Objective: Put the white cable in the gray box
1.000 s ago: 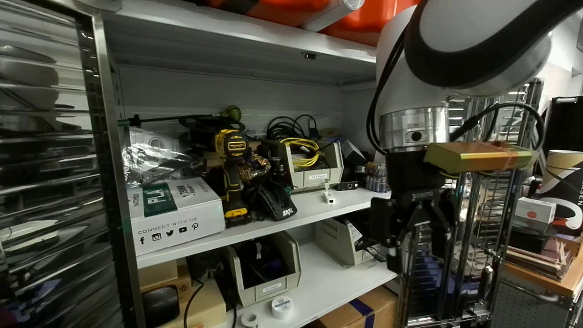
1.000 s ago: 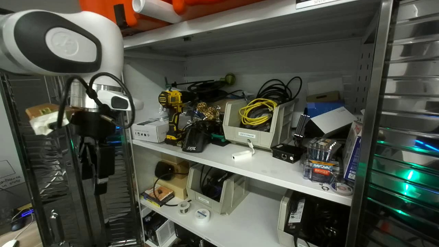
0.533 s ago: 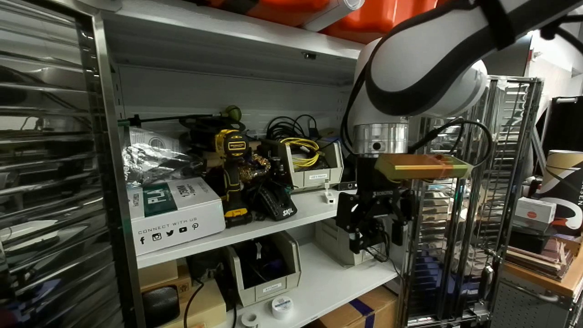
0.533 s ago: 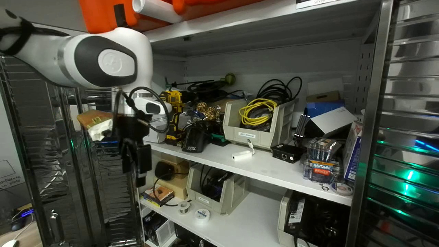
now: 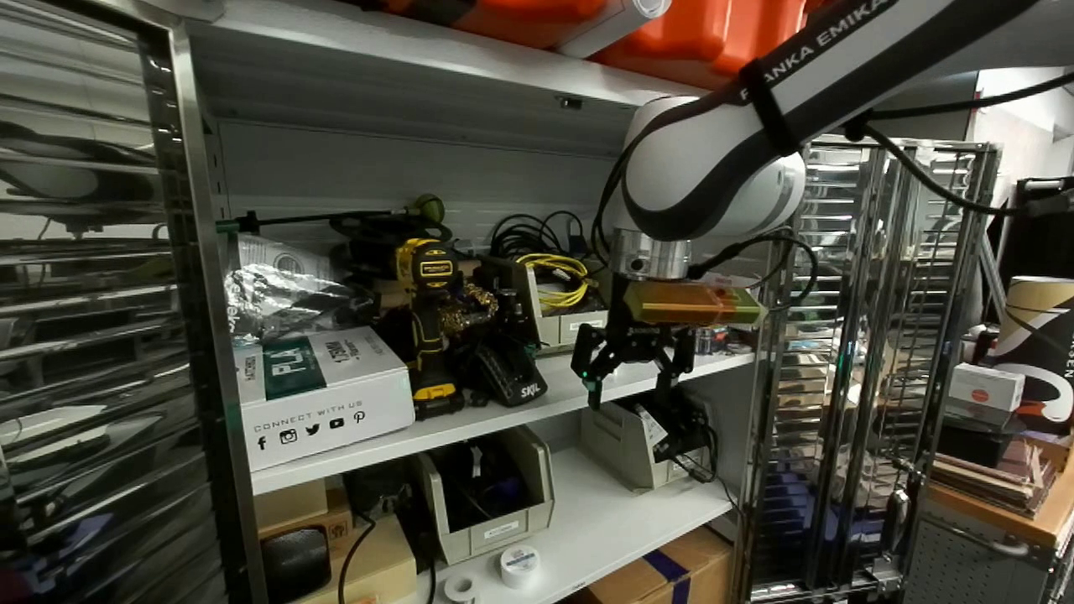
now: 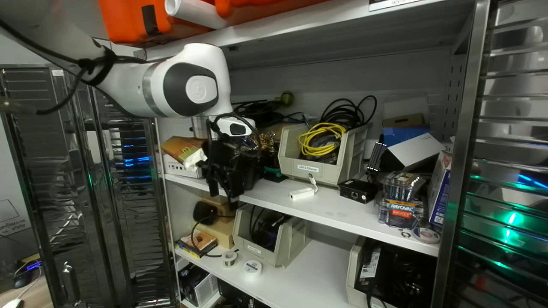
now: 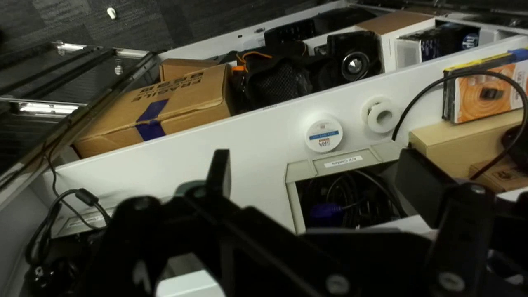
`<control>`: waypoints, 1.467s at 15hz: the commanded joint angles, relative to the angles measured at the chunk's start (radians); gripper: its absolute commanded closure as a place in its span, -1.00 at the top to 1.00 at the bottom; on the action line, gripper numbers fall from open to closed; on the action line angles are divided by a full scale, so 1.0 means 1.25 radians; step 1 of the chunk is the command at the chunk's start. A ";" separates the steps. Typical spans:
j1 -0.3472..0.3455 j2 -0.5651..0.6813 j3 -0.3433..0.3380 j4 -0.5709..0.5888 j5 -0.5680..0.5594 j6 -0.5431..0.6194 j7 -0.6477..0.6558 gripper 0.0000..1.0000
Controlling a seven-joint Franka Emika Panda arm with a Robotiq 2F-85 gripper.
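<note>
My jaws are spread wide and hold nothing: in the wrist view the two pads of my gripper (image 7: 318, 173) stand well apart. The white cable (image 6: 302, 193) lies on the upper shelf (image 6: 338, 218), at the near side of the gray box (image 6: 327, 174) that contains a yellow cable (image 6: 327, 128); I suppose this box is the one meant. A small black unit (image 6: 357, 191) is to the right of the white cable. I expect very little weight. The body looks like hard, smooth plastic, so it may slide away if I pinch only its end. The short tail (image 6: 315, 185) at its right, far end is probably soft and bends easily. It seems better to take the body across its middle, with gentle force, and not to pull the tail.
</note>
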 commanded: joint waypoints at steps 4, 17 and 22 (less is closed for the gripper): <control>0.024 0.148 -0.033 0.237 -0.050 -0.036 0.026 1.00; 0.021 0.371 -0.110 0.535 -0.027 -0.106 0.014 1.00; 0.015 0.420 -0.134 0.609 -0.031 -0.151 0.002 1.00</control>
